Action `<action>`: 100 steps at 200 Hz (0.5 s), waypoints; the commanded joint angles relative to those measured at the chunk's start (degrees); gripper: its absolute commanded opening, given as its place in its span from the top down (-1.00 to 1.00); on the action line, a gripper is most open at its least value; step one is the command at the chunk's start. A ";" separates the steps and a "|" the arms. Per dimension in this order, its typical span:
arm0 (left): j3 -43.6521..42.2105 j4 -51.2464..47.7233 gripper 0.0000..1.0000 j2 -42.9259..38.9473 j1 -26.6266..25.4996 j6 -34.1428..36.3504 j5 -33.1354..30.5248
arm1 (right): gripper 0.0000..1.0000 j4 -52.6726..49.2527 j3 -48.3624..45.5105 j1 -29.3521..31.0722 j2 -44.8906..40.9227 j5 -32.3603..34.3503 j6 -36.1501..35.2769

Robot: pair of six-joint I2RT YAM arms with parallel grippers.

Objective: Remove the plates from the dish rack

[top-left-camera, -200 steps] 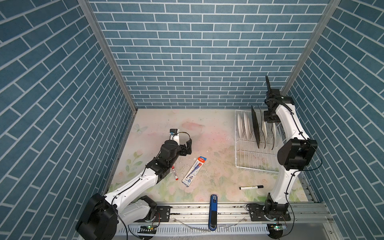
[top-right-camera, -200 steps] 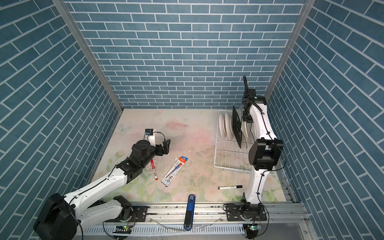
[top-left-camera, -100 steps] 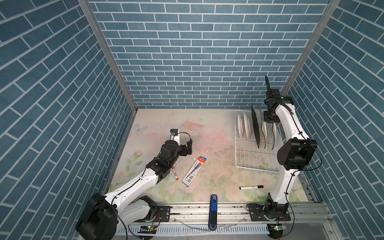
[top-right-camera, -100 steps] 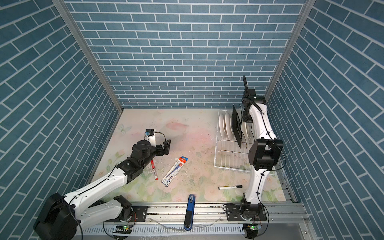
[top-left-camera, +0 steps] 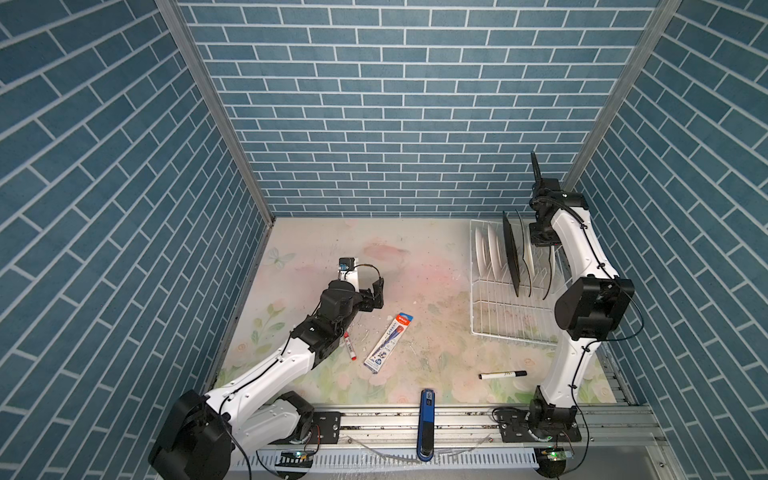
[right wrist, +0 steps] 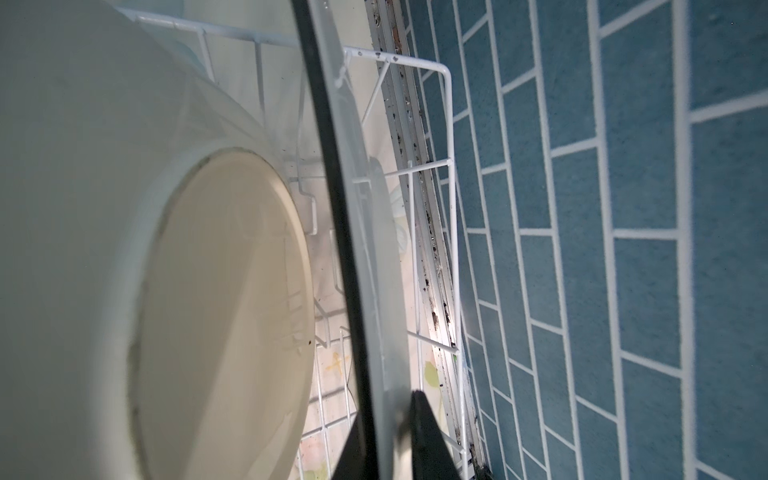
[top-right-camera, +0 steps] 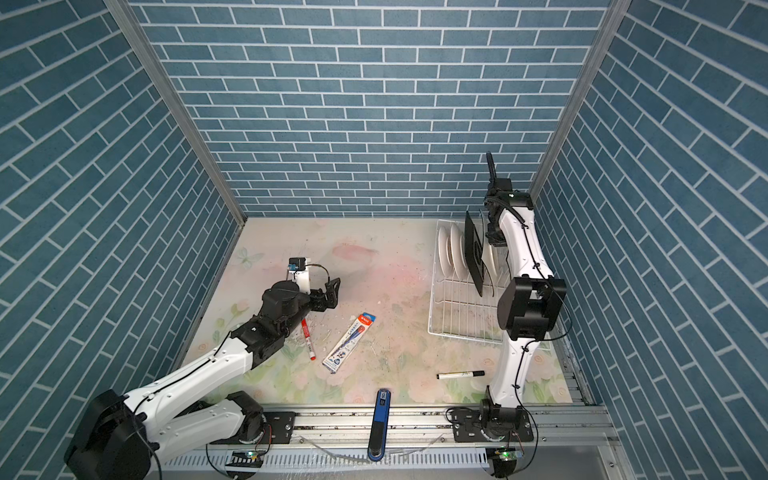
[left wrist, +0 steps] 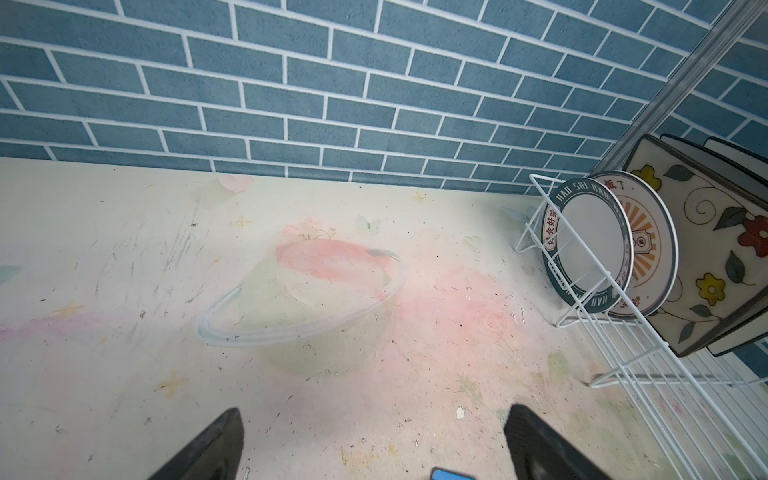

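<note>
No plate is seen unloaded yet: the plates (top-left-camera: 492,249) all stand upright in the dish rack (top-left-camera: 498,309) at the right of the surface (top-left-camera: 415,266); the right claw (right wrist: 390,411) is pinched on the rim of a dark-rimmed plate (right wrist: 345,208) inside the rack, so a first lift is judged imminent. The left claw (left wrist: 374,411) is held spread and empty above the surface, and the whole load is left to be moved.
</note>
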 commanded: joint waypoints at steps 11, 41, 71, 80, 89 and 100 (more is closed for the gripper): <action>1.26 -0.27 -0.99 -0.78 -0.43 0.45 -0.41 | 0.75 -2.44 1.45 0.70 0.12 0.93 0.84; 1.35 -0.34 -0.99 -0.72 -0.42 0.43 -0.46 | 0.86 -1.61 1.09 1.30 0.38 3.25 0.62; 1.26 -0.71 -0.99 -0.95 -0.50 0.51 -0.61 | 1.00 -0.83 0.90 1.54 0.29 3.79 0.54; 1.18 -0.71 -0.99 -1.02 -0.51 0.55 -0.81 | 1.00 -0.15 0.44 1.83 -0.09 4.24 0.26; 1.10 -0.71 -0.99 -1.02 -0.54 0.56 -0.84 | 1.00 0.82 -0.58 2.14 -0.56 4.63 -0.42; 1.09 -0.71 -0.99 -1.01 -0.49 0.54 -0.80 | 1.00 2.59 -2.19 2.56 -1.42 5.99 -0.97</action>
